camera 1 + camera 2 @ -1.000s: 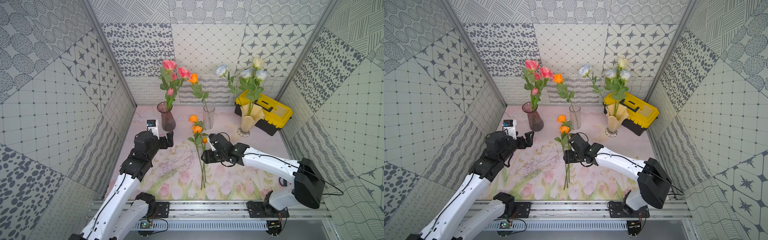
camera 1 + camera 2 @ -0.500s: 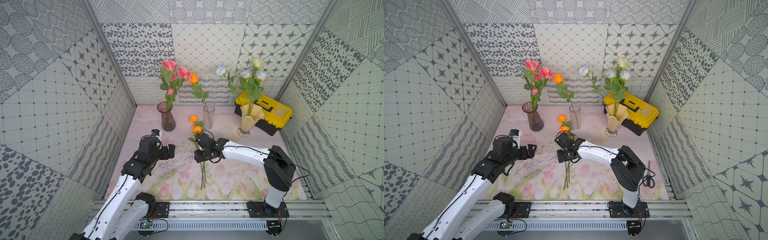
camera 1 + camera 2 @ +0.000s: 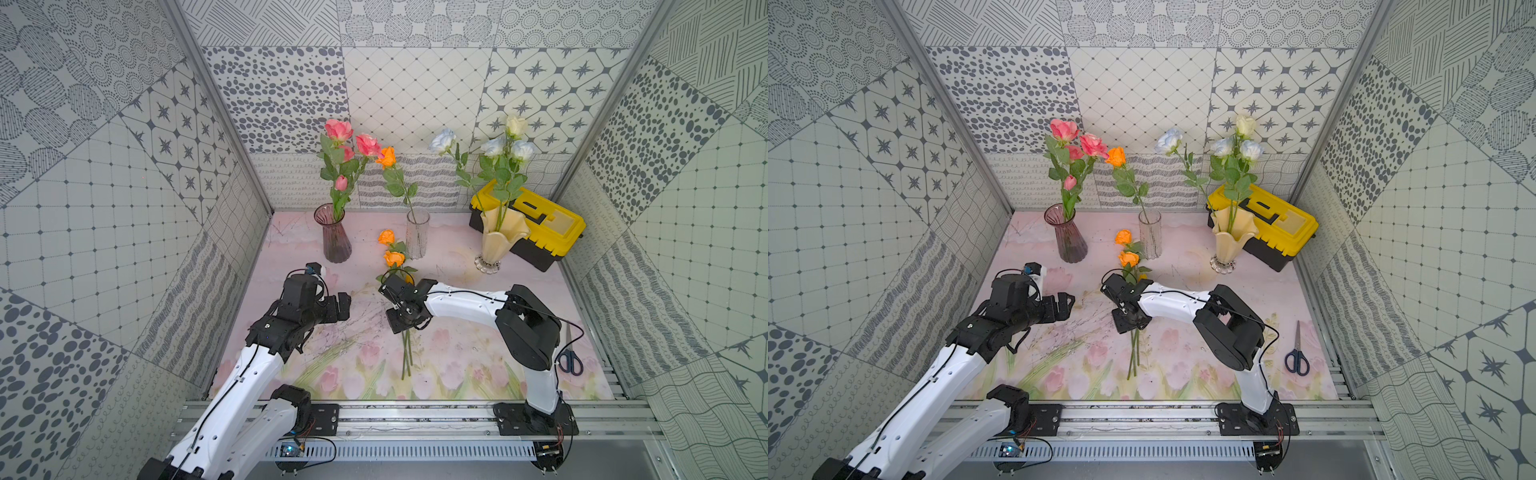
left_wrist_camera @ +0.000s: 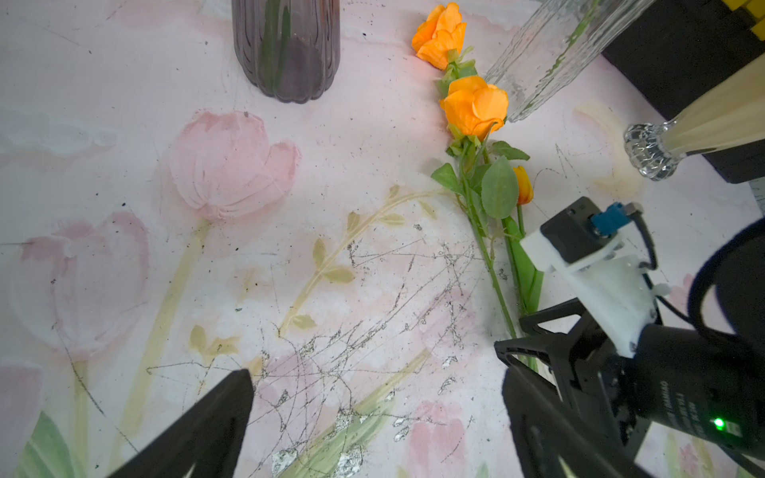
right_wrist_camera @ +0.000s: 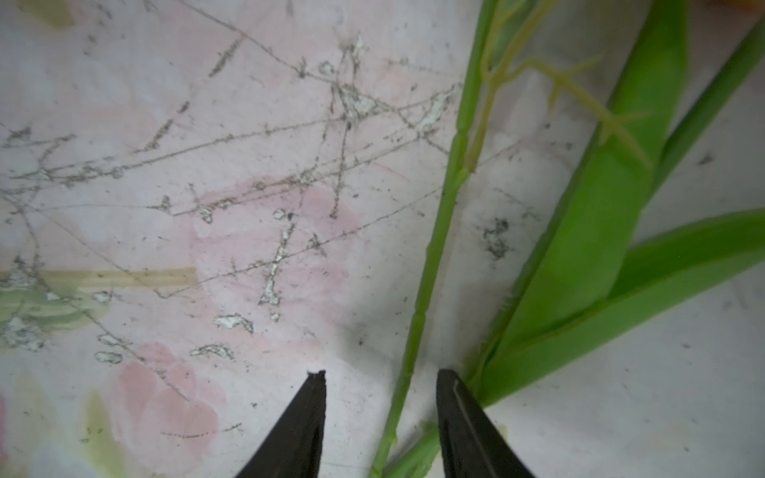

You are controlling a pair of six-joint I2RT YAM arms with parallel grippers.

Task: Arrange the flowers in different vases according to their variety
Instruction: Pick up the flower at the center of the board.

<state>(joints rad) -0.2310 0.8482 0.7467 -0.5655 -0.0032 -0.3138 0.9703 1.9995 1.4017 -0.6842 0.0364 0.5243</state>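
**Right gripper (image 5: 381,383) over the orange flowers (image 3: 393,258); grasp not yet made.**
Its jaws stand apart astride one thin stem (image 5: 434,248) lying on the cloth (image 3: 457,266), with one finger against a broad leaf (image 5: 600,231) (apparently a neighbouring bud's). Recommended: close on the bare stem alone, leaf excluded, then lift level so the heads clear the clear vase (image 3: 417,232). That vase stands just beyond them at mid-table and holds one orange rose (image 3: 387,156). The left gripper (image 4: 381,393) hangs wide open and empty over the cloth to the left.
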